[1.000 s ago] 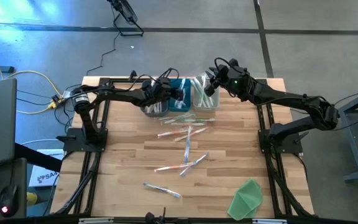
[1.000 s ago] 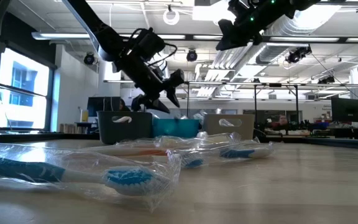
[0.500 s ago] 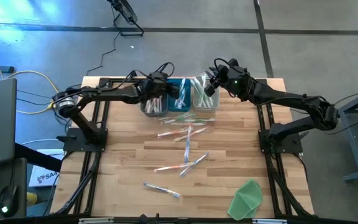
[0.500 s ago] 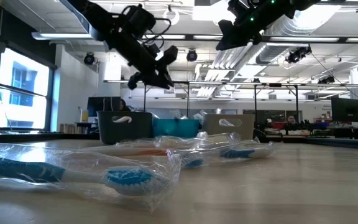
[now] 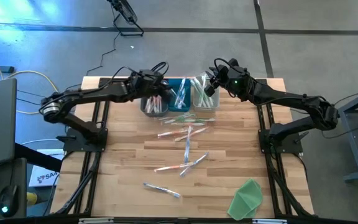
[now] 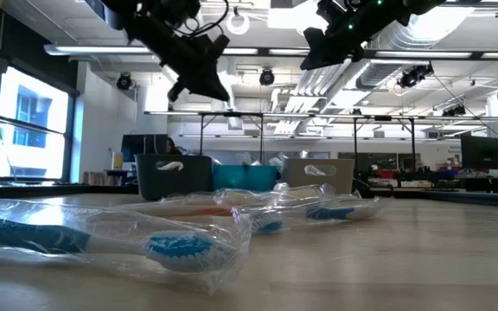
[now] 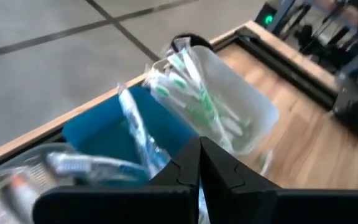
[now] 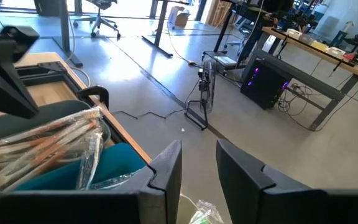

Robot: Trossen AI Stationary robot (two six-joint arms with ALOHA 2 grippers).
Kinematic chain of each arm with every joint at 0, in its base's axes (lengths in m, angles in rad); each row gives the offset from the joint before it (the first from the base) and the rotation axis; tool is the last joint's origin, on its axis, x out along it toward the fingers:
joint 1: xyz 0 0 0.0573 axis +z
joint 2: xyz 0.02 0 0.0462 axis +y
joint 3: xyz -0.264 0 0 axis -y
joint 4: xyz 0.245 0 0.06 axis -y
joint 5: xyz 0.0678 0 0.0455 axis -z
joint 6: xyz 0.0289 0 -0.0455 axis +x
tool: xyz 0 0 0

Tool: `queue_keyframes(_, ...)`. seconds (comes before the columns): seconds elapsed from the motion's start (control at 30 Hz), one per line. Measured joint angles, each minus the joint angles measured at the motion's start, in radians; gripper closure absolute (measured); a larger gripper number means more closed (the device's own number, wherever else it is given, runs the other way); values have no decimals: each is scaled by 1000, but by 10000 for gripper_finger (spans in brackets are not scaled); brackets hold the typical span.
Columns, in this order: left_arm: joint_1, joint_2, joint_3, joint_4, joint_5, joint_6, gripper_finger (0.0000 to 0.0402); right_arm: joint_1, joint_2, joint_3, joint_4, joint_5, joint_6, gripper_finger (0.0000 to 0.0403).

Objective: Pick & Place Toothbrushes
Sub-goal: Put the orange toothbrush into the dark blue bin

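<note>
Above the bins (image 5: 179, 96), left tool (image 5: 160, 84) now closed empty, pulled back, right tool (image 5: 209, 84) unmoved, part-open.

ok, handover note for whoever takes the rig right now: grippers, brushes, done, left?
Left gripper: shut, empty, raised above the blue bin.
Right gripper: partly open, holding nothing, hovering over the clear bin.
Sorted: pink brushes in the grey bin, blue in the blue bin, green in the clear one.
Left: a scatter of wrapped toothbrushes mid-table, one near the front edge. Green cloth at the front right is not part of the job.
</note>
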Motion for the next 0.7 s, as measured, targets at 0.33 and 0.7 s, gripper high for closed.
queue_keyframes(0.33, -33, -140, -113, -54, -6, 23, 401, 0, 0, 0, 0, 12, 3, 310)
queue_keyframes(0.7, -159, -428, -376, 70, -6, 35, 401, 0, 0, 0, -4, 11, 37, 310)
